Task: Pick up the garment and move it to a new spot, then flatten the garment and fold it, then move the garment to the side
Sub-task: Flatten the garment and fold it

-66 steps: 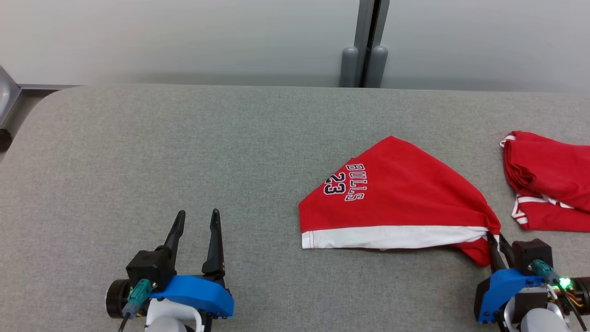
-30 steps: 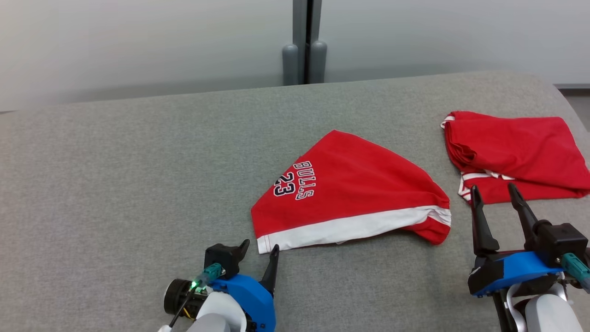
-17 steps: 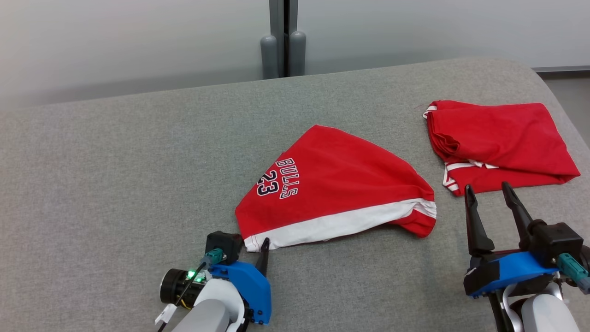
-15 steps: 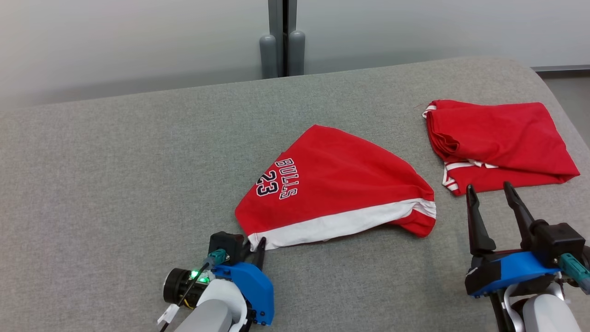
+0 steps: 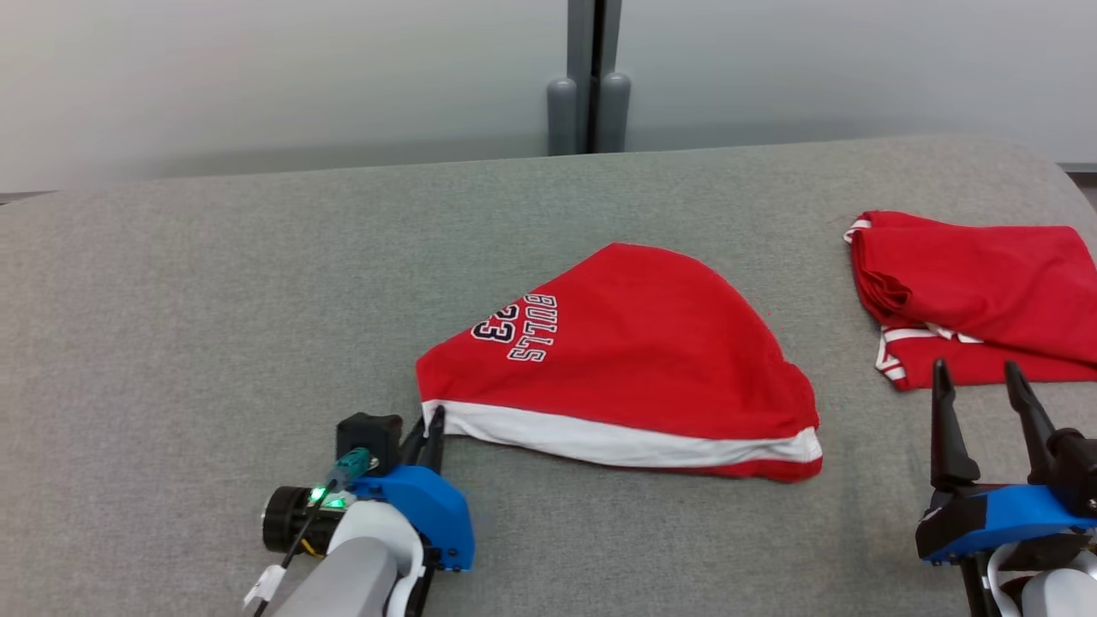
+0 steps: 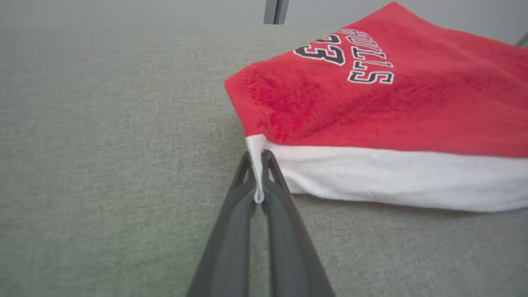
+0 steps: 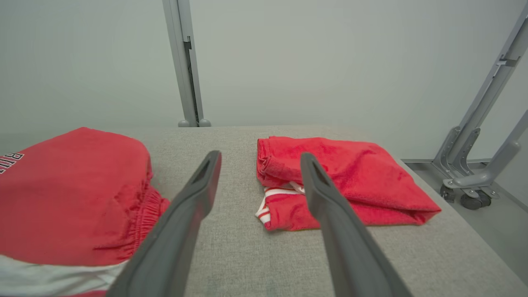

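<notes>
While tight on garment (image 5: 634, 343), left hand (image 6: 256, 156)

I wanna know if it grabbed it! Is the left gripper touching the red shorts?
Touching. In the left wrist view, the left gripper is shut on the white corner of the red shorts.

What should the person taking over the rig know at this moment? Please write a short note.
Left gripper: shut on the white-hemmed corner of the red Bulls garment.
Right gripper: open, holding nothing, near the folded red garment on the right.
The red Bulls garment lies bunched on the grey table, not flat.
Left to do: spread it flat, fold it, move it aside.
</notes>
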Tool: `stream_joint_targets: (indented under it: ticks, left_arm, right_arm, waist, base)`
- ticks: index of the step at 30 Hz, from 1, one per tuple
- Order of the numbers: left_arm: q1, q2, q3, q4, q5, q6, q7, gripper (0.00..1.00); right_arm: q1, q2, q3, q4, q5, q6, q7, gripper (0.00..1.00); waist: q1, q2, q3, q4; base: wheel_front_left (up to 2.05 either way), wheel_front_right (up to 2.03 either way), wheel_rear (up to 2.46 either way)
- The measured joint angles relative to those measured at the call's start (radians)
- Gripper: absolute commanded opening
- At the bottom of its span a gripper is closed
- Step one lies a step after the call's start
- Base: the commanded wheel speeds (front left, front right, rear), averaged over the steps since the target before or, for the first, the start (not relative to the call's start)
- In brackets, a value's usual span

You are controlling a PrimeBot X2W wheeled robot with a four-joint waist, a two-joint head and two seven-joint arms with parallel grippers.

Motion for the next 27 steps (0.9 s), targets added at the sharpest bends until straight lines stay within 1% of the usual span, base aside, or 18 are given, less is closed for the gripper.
stream_joint_targets:
  ticks: [6, 10, 13, 20, 21, 22, 23, 27]
  left_arm:
    - [0.03, 0.029, 0.025, -0.018, -0.024, 0.01, -0.01, 0.0]
    - [0.065, 0.035, 0.033, -0.041, -0.045, 0.012, -0.011, 0.0]
    - [0.094, 0.041, 0.035, -0.066, -0.054, 0.02, -0.001, 0.0]
    - [0.146, 0.076, 0.038, -0.159, -0.071, 0.048, 0.047, 0.0]
    - [0.151, 0.079, 0.039, -0.172, -0.071, 0.053, 0.047, 0.31]
    - [0.155, 0.081, 0.042, -0.188, -0.075, 0.056, 0.047, 0.5]
    - [0.159, 0.083, 0.045, -0.201, -0.078, 0.06, 0.046, 1.0]
    - [0.175, 0.095, 0.054, -0.245, -0.082, 0.07, 0.035, 1.0]
  right_arm:
    - [0.006, 0.0, -0.036, 0.006, 0.0, 0.0, -0.001, 1.0]
    - [0.005, 0.0, -0.039, 0.014, -0.004, 0.0, -0.002, 1.0]
    - [0.001, 0.0, -0.04, 0.019, -0.006, 0.0, -0.002, 1.0]
    - [-0.003, 0.0, -0.035, 0.033, -0.01, 0.0, -0.005, 1.0]
    - [-0.003, 0.0, -0.035, 0.035, -0.01, 0.0, -0.005, 1.0]
    - [-0.004, 0.0, -0.034, 0.037, -0.01, 0.0, -0.006, 1.0]
    - [-0.004, 0.0, -0.031, 0.04, -0.01, 0.0, -0.006, 1.0]
    - [-0.005, 0.0, -0.024, 0.048, -0.003, 0.0, -0.008, 1.0]
  waist:
    - [0.0, 0.0, 0.0, 0.027]
    - [0.0001, 0.0, -0.001, 0.035]
    - [0.0, 0.0, -0.004, 0.04]
    - [0.0, 0.0, -0.011, 0.057]
    - [0.0, 0.0, -0.012, 0.059]
    - [0.0, 0.0, -0.014, 0.061]
    - [0.0, 0.0, -0.015, 0.063]
    - [0.0, 0.0, -0.027, 0.071]
  base:
    - [0.0, 0.0, 0.0]
    - [0.0, 0.0, 0.0]
    - [0.0, 0.0, 0.0]
    - [0.0, 0.0, 0.0]
    - [0.0, 0.0, 0.0]
    - [0.0, 0.0, 0.0]
    - [0.0, 0.0, 0.0]
    - [0.0, 0.0, 0.0]
